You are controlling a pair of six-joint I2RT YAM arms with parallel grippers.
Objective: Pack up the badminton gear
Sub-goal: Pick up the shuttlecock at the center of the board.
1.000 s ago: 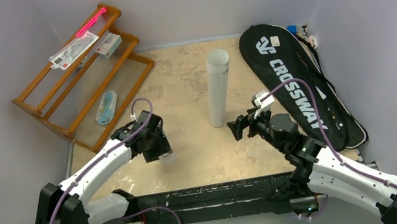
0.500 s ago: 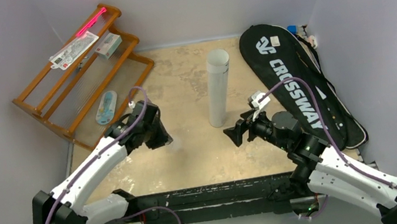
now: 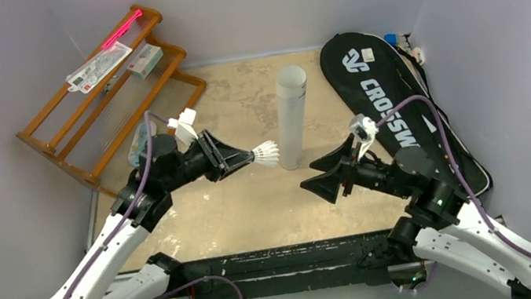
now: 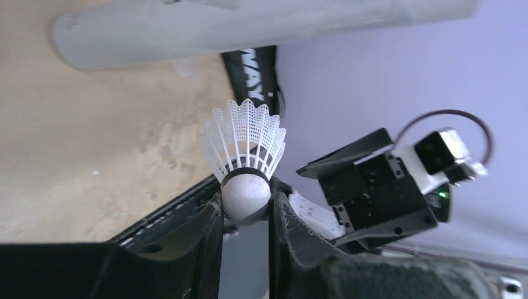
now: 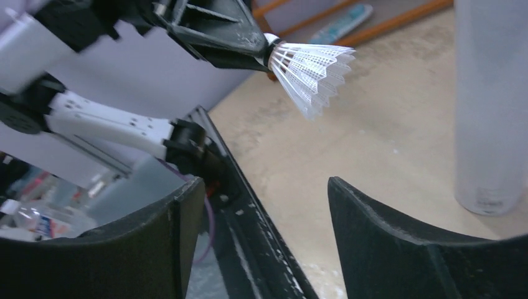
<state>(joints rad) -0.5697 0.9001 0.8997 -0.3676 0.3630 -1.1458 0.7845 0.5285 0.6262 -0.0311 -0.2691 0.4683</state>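
My left gripper (image 3: 246,156) is shut on the round cork of a white plastic shuttlecock (image 3: 266,153), held in the air just left of the upright white-silver tube (image 3: 292,118). In the left wrist view the shuttlecock (image 4: 245,146) stands above the fingertips (image 4: 212,212), with the tube (image 4: 249,28) lying across the top. My right gripper (image 3: 315,173) is open and empty, facing the shuttlecock, which shows in the right wrist view (image 5: 311,68). A black racket bag with white lettering (image 3: 392,111) lies at the right. No rackets show.
An orange wooden rack (image 3: 108,101) stands at the back left with a small white carton (image 3: 144,60) and a pink-edged card (image 3: 100,66) on it. Grey walls enclose the tan table. A black rail (image 3: 287,261) runs along the near edge.
My left gripper has risen from the table, swung right and turned level, carrying the shuttlecock towards the tube. My right gripper has opened wide and turned to face it.
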